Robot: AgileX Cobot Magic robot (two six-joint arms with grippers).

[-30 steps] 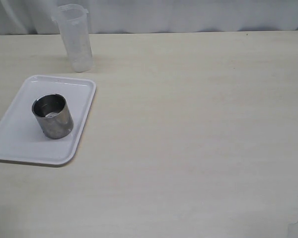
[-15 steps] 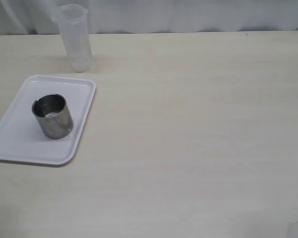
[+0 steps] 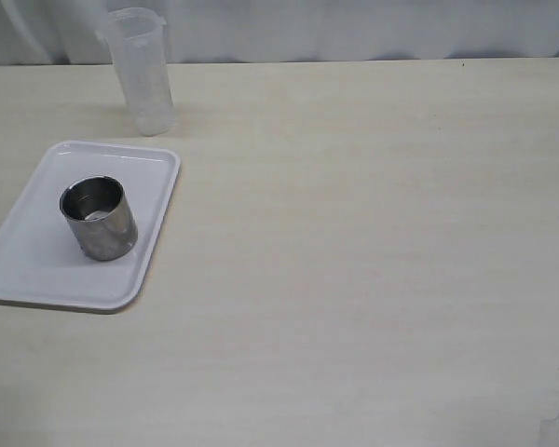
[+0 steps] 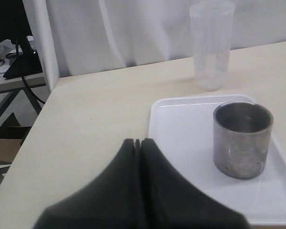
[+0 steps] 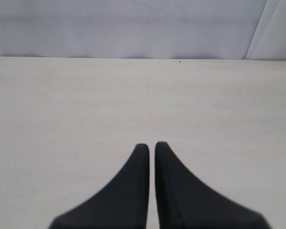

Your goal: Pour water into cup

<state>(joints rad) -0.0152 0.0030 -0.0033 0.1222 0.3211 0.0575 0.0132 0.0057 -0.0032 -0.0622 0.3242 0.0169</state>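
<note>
The steel cup point(image 3: 98, 219) stands upright on a white tray point(image 3: 28, 265) at the left of the table. It also shows in the left wrist view point(image 4: 242, 138), on the tray point(image 4: 181, 124). A tall translucent beaker point(image 3: 142, 70) stands upright on the table behind the tray, also in the left wrist view point(image 4: 210, 45). I cannot make out the water in it. My left gripper point(image 4: 137, 141) is shut and empty, near the tray's edge, short of the cup. My right gripper point(image 5: 148, 145) is shut and empty over bare table. Neither gripper shows in the exterior view.
A light wooden table point(image 3: 373, 242) stretches to the right of the tray. A white curtain point(image 3: 354, 28) hangs behind the table's far edge. Past the table's left edge in the left wrist view stands a desk with cables point(image 4: 14, 62).
</note>
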